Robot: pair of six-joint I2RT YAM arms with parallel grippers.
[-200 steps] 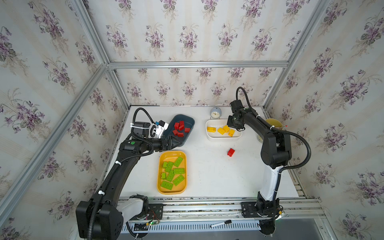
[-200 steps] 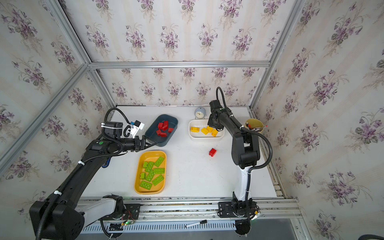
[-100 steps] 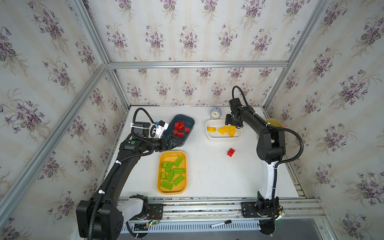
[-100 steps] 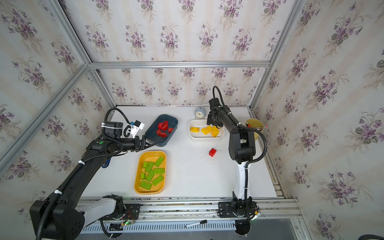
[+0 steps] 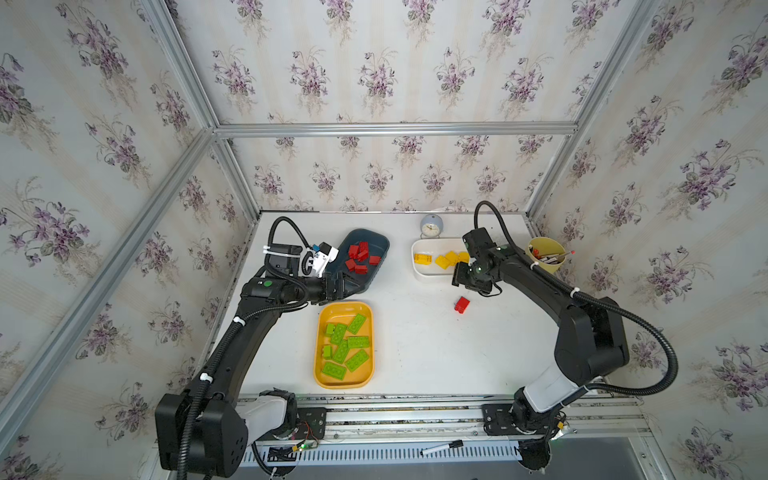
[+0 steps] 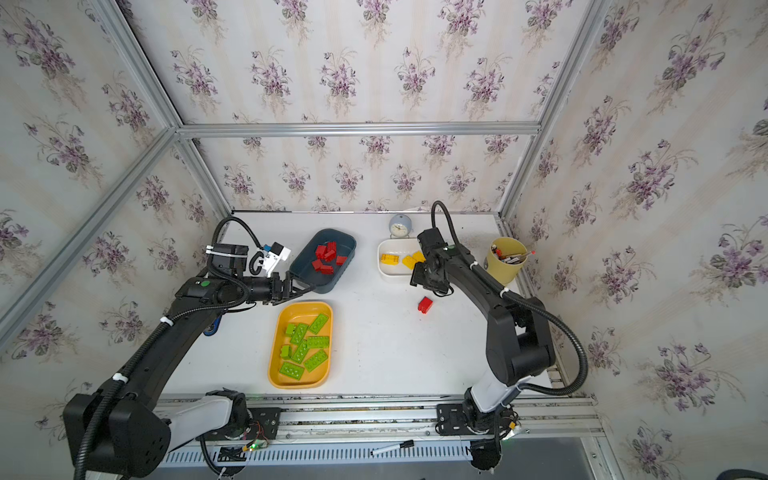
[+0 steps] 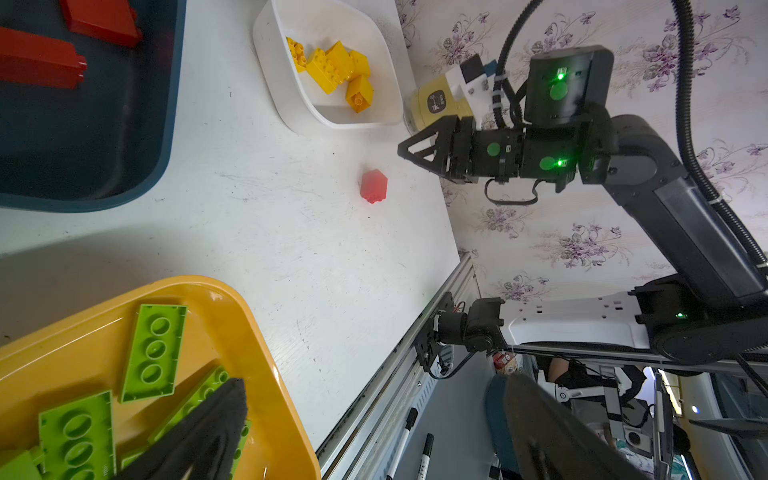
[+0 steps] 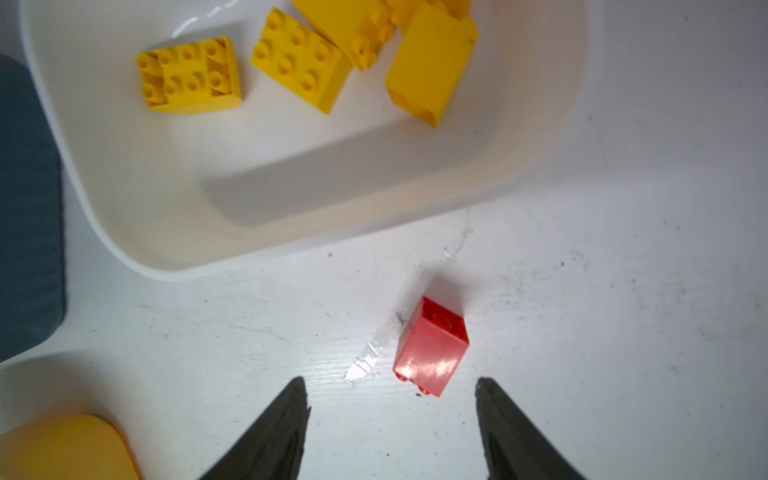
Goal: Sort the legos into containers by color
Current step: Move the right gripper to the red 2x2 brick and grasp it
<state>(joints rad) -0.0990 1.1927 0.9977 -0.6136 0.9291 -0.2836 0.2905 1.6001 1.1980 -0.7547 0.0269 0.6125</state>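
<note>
Lone red lego (image 8: pixel 431 347) just ahead of spread right pincer (image 8: pixel 391 382)

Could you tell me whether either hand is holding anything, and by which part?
Nothing is held. The right hand is open, with the red brick lying loose on the table beyond its fingertips; the left hand is open and empty too.

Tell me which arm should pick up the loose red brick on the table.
Right. The right fingers are open with the red brick just ahead of them; the left fingers are across the table beside the dark tray.
</note>
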